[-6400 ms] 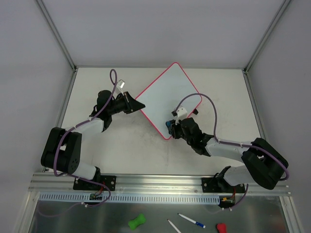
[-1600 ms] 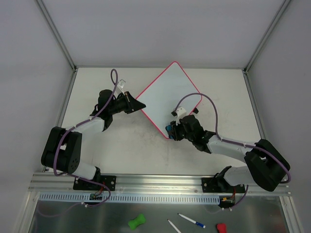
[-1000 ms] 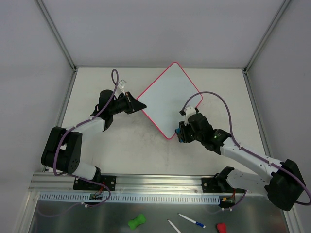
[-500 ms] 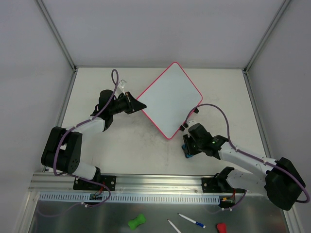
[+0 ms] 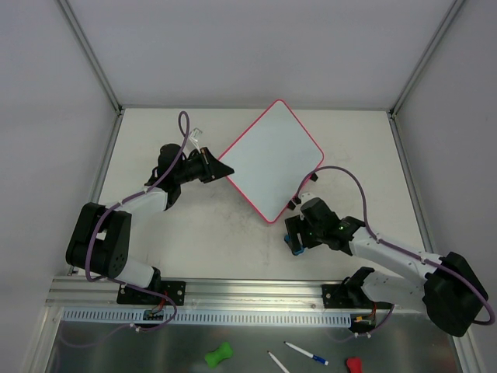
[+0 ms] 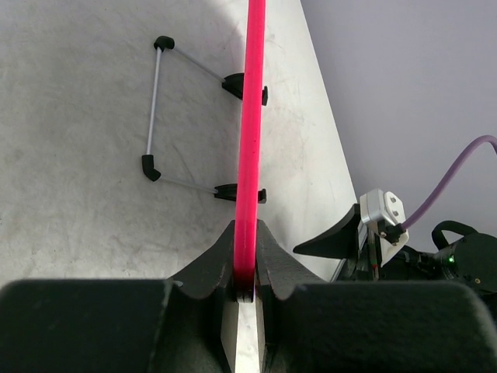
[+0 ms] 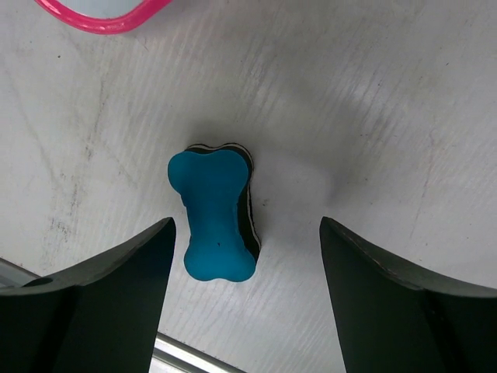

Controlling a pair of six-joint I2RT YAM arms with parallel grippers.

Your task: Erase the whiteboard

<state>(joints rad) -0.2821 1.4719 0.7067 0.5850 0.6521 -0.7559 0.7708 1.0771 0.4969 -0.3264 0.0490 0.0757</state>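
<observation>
Pink-red rim and a clean white face: the whiteboard [image 5: 272, 158] sits toward the back of the table [image 5: 194, 233], turned like a diamond, and I see no scribbles on it. The left gripper [image 5: 220, 168] has its jaws pinched tight on the rim at the board's left corner. From the left wrist view the rim runs straight up out of the two black fingers [image 6: 213, 268], with the board seen edge-on. A thin wire stand [image 6: 155, 109] is clipped to the board's near right edge by two small black clips. The right gripper [image 5: 293, 237] hangs low just in front of the board's near corner, its jaws spread wide. A blue bone-shaped eraser [image 7: 213, 225] lies on the table between them, touching neither finger and apart from the pink corner.
</observation>
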